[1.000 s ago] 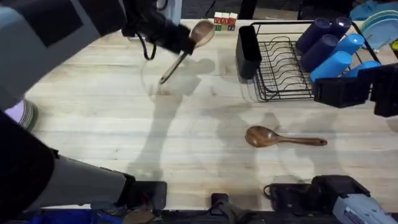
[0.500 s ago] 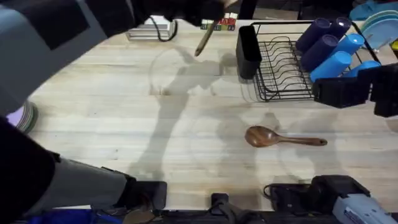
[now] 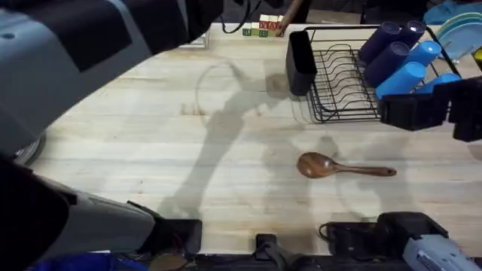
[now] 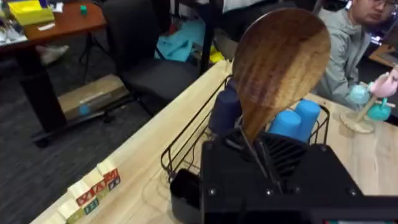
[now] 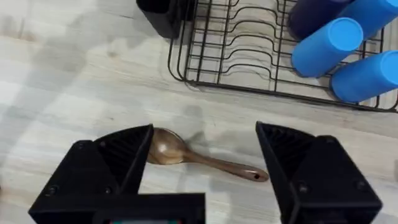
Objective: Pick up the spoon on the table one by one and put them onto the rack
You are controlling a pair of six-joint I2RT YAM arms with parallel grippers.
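Fingers, left gripper (image 4: 261, 158): clamped on the light tan spoon (image 4: 280, 62) just below its bowl; the oval bowl stands up above the gripper body, grain facing the left wrist camera.
Fingers, right gripper (image 5: 202, 168): spread wide apart, holding nothing, touching nothing.
Light tan spoon, overhead: a short length of handle (image 3: 290, 16) shows at the far edge of the table (image 3: 151, 143), just beside the rack's far left corner, near a row of small lettered blocks (image 3: 260, 28).
Dark spoon (image 3: 343, 167): lying flat on the table, on the near side of the rack, well apart from it; bowl toward the left, handle running right. In the right wrist view it (image 5: 199, 155) lies on the wood between the two open fingers, below them.
Rack (image 3: 339, 75): black wire, at the table's far right, with a solid black caddy (image 3: 299, 62) on its left end.
Cups (image 3: 403, 53): blue and dark blue, standing in the rack's right part.
Left arm: large and grey, reaching across the overhead view toward the rack's far corner.
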